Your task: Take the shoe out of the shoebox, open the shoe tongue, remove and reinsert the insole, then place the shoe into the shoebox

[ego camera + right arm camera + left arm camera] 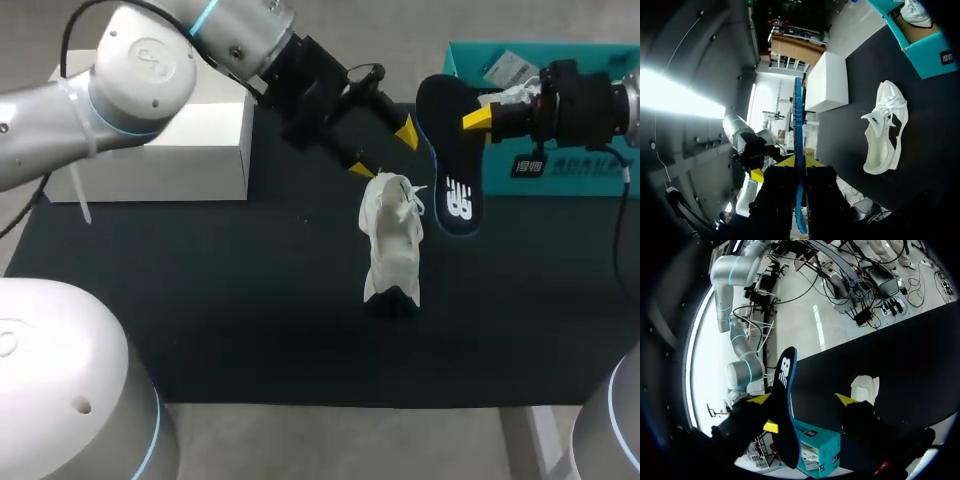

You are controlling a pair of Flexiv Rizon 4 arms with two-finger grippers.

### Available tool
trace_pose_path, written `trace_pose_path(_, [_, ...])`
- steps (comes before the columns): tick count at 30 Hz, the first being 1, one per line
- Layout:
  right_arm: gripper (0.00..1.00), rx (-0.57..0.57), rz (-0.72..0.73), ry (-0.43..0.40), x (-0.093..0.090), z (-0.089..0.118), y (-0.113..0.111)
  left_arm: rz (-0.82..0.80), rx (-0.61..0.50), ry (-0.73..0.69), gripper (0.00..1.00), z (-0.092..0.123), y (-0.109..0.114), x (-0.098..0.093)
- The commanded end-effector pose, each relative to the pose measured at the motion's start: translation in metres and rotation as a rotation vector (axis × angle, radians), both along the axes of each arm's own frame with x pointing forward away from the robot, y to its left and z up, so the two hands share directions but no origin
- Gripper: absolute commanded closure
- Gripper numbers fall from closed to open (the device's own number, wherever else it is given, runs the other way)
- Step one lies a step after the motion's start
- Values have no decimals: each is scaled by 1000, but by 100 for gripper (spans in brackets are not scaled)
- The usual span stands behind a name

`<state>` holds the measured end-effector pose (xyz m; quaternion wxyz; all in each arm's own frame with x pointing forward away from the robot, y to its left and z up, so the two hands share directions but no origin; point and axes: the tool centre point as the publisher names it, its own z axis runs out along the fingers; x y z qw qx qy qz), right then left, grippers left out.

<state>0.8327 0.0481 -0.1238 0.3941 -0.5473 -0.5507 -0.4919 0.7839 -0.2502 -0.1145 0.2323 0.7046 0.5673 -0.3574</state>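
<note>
Black tabletop (pixel 200 320): shoe (pixel 393 245) mid-surface, white box (pixel 190 150) far left corner, shoebox (pixel 465 60) far right corner. My right pincer (pixel 480 116) is clamped on the insole (pixel 450 160); my left pincer (pixel 385 152) gapes wide, holding nothing.

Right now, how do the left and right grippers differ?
The left gripper is open and empty; the right gripper is shut on the insole. The left gripper hangs close by the shoe; the right gripper is over by the shoebox, further from the shoe. Both have yellow tips.
</note>
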Motion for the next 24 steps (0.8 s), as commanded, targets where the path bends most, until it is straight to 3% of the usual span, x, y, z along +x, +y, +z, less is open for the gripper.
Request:
trace_pose_path(1, [100, -6, -6, 8, 0, -8, 3, -19, 246, -13, 0, 24, 24, 13])
trace_pose_path(7, [100, -65, -4, 32, 1, -19, 8, -19, 459, -13, 0, 40, 28, 24])
trace_pose_path(14, [100, -74, -9, 47, 4, -25, 14, 17, 591, -89, 0, 57, 14, 38])
trace_pose_path(20, [100, -98, -27, 57, 8, -26, 19, 52, 588, -234, 0, 68, -9, 51])
trace_pose_path(24, [100, -109, -30, 58, 11, -27, 21, 88, 586, -242, 0, 73, -19, 56])
